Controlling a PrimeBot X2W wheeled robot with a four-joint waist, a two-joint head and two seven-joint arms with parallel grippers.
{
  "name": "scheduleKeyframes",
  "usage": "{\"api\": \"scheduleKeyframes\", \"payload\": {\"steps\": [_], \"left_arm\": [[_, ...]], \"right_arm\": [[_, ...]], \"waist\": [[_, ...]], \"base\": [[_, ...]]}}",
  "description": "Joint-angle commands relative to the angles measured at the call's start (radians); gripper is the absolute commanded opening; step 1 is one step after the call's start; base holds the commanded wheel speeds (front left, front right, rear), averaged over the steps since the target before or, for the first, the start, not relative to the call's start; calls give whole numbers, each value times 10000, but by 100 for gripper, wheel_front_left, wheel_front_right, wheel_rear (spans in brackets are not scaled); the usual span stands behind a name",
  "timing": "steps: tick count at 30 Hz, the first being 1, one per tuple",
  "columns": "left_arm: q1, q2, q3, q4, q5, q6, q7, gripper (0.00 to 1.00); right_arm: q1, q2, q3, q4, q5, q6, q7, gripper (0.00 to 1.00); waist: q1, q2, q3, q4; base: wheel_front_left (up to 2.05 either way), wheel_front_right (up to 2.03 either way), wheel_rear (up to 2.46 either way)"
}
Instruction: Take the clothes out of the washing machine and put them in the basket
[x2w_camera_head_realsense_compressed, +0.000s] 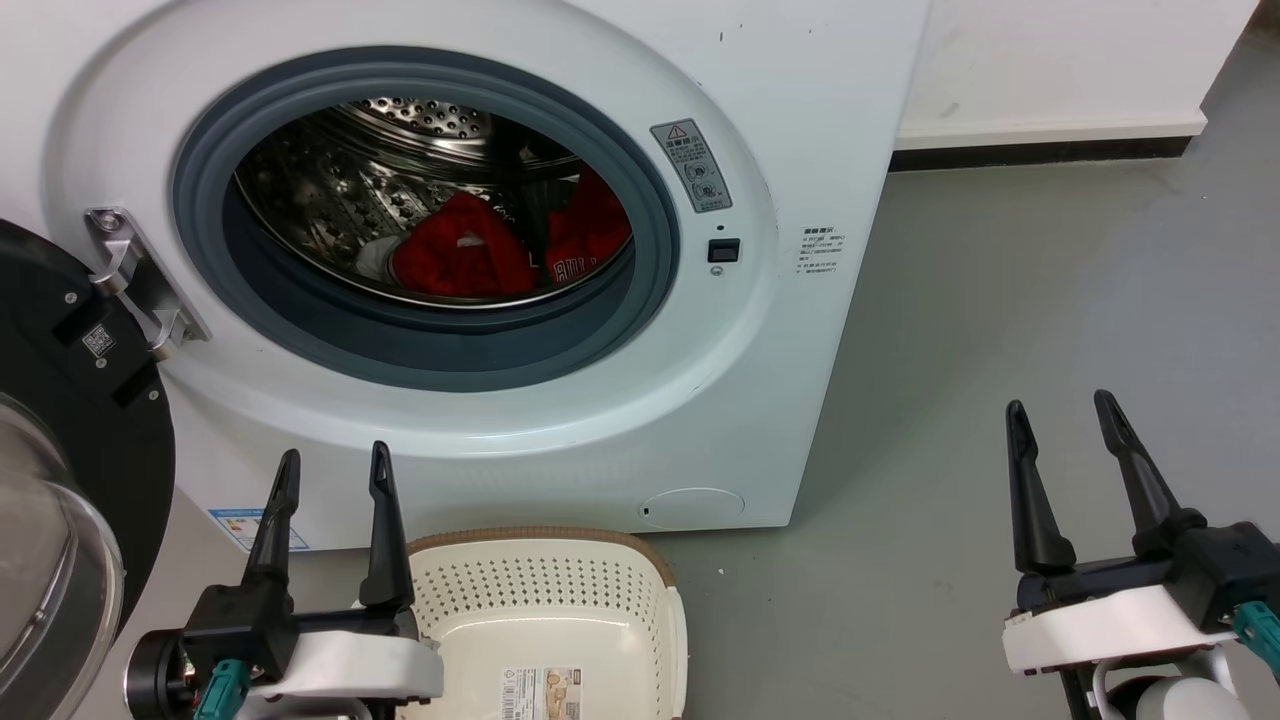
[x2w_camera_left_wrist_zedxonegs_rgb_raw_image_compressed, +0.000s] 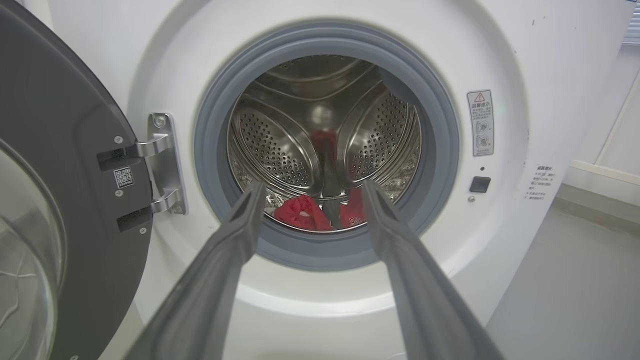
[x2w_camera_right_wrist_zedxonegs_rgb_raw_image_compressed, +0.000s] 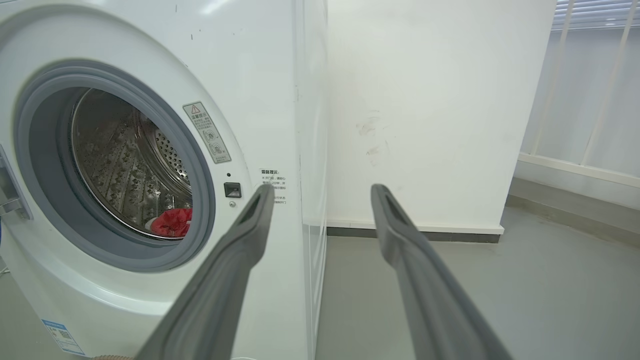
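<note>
Red clothes (x2w_camera_head_realsense_compressed: 470, 255) lie at the bottom of the steel drum of the white washing machine (x2w_camera_head_realsense_compressed: 800, 120), whose door (x2w_camera_head_realsense_compressed: 60, 420) hangs open to the left. White lettering shows on one garment (x2w_camera_head_realsense_compressed: 585, 235). The cream basket (x2w_camera_head_realsense_compressed: 545, 585) stands on the floor in front of the machine, with nothing in it. My left gripper (x2w_camera_head_realsense_compressed: 335, 470) is open beside the basket's left rim, below the porthole. My right gripper (x2w_camera_head_realsense_compressed: 1062, 412) is open over bare floor to the machine's right. The left wrist view looks into the drum at the clothes (x2w_camera_left_wrist_zedxonegs_rgb_raw_image_compressed: 302, 212); the right wrist view catches a red piece (x2w_camera_right_wrist_zedxonegs_rgb_raw_image_compressed: 172, 222).
Grey floor (x2w_camera_head_realsense_compressed: 1000, 330) stretches to the right of the machine, up to a white wall with a dark skirting (x2w_camera_head_realsense_compressed: 1040, 152). The open door's glass bowl (x2w_camera_head_realsense_compressed: 40, 560) juts out at the lower left, close to my left arm.
</note>
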Motion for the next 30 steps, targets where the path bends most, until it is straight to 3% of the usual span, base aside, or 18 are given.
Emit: {"api": "scheduleKeyframes", "payload": {"steps": [1,10,26,30], "left_arm": [[47,-4,56,-35,202,-43,-77,100],[64,-80,209,-216,877,-156,-237,100],[8,-94,284,-67,675,-281,-214,100],[-31,-98,72,647,959,-541,-215,100]], "right_arm": [[82,11,-2,-27,-201,-6,-65,100],[81,13,-26,8,-517,-7,-211,100],[-20,13,-64,50,-314,-7,-203,100],[-184,14,-93,12,-219,-7,-203,100]], "waist": [[0,0,5,-6],[0,0,36,-40],[0,0,113,-110],[0,0,398,-214]], "base": [[0,0,0],[0,0,0],[0,0,0],[0,0,0]]}}
